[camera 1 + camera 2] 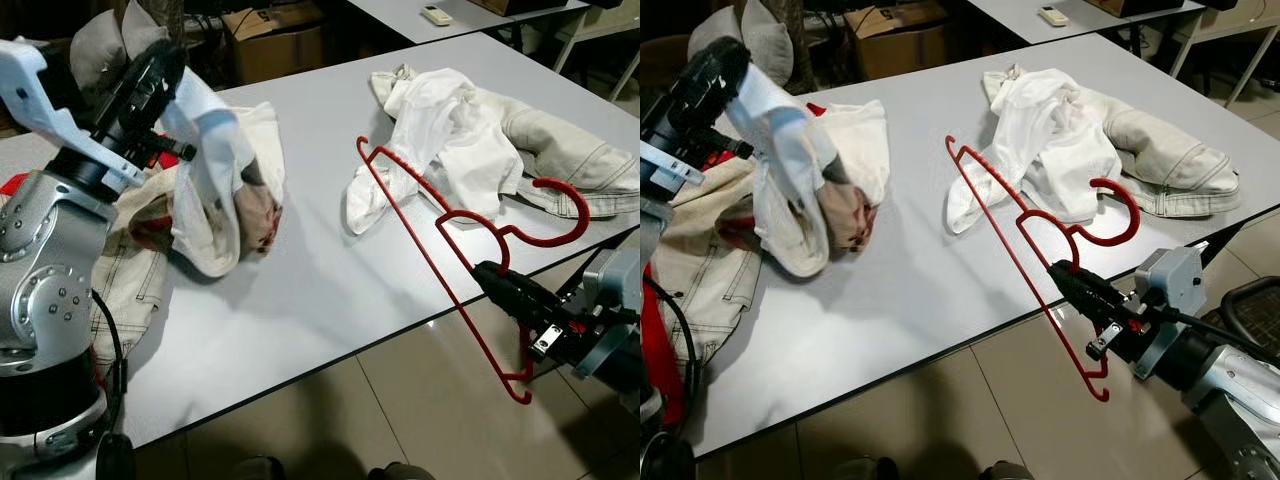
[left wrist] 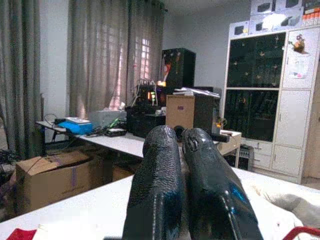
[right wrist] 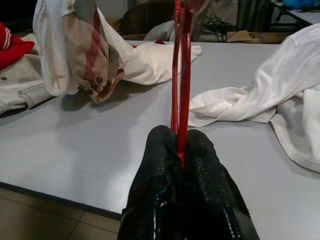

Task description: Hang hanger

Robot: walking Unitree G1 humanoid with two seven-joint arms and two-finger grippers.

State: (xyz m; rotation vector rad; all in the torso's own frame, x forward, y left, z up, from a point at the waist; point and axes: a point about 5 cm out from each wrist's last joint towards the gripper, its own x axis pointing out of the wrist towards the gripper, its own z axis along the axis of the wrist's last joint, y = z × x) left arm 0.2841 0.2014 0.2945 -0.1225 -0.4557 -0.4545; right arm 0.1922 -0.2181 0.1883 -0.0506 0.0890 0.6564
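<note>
A red wire hanger (image 1: 585, 215) juts out past the near right edge of the grey table (image 1: 320, 290), its hook seen against the tabletop. My right gripper (image 1: 492, 272) is shut on the hanger's shoulder wire, and the right wrist view has the red wire (image 3: 181, 75) running up from between the fingertips. At the far left, my left gripper (image 1: 150, 75) is raised and shut on a white garment with plaid lining (image 1: 215, 170), which hangs down to the tabletop.
A pile of white clothes (image 1: 445, 125) and a beige garment (image 1: 570, 160) lie on the table's right side. A light denim piece (image 1: 130, 285) lies at the left edge. A cardboard box (image 1: 275, 40) stands behind the table; tiled floor lies in front.
</note>
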